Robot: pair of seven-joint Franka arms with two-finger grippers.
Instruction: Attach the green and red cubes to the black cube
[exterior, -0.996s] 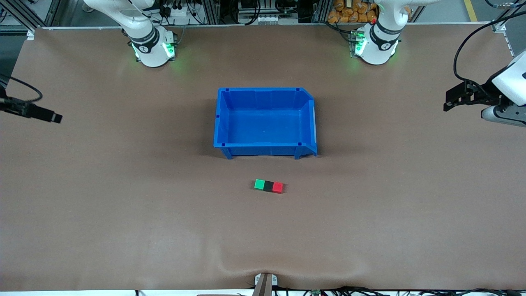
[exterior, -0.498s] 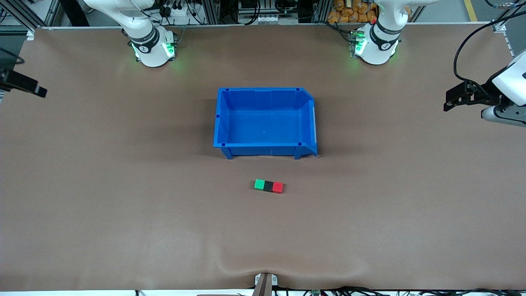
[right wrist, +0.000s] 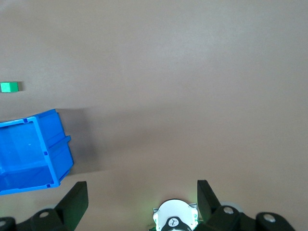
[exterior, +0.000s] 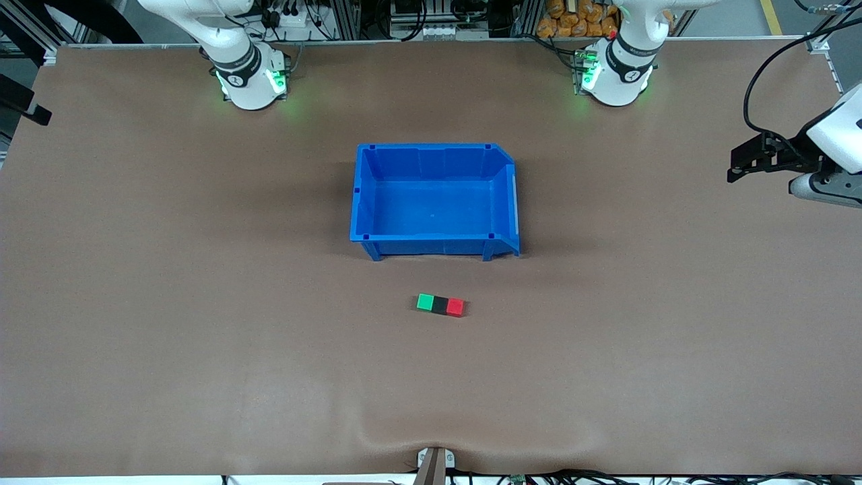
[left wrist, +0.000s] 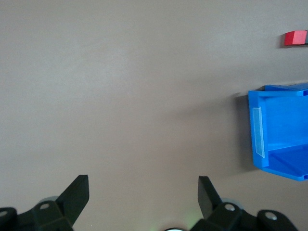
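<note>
In the front view the green cube, black cube and red cube sit touching in a row at lower centre, nearer the camera than the blue bin, so the joining looks done and only parking the arms seems left. The left gripper hangs at the frame's right edge and the right gripper at its upper left edge. In the left wrist view the left gripper's fingers stand wide and empty, with the red cube at upper right; the right wrist view shows the right gripper's fingers likewise spread and empty, the green cube at its left edge, and no readable writing anywhere.

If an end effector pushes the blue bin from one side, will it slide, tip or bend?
The blue bin probably slides rather than tips: it looks wide and low, resting on short feet. It looks like stiff moulded plastic with ribbed walls, so it should hardly bend. It holds nothing, so it is likely light and may turn if pushed near a corner.
</note>
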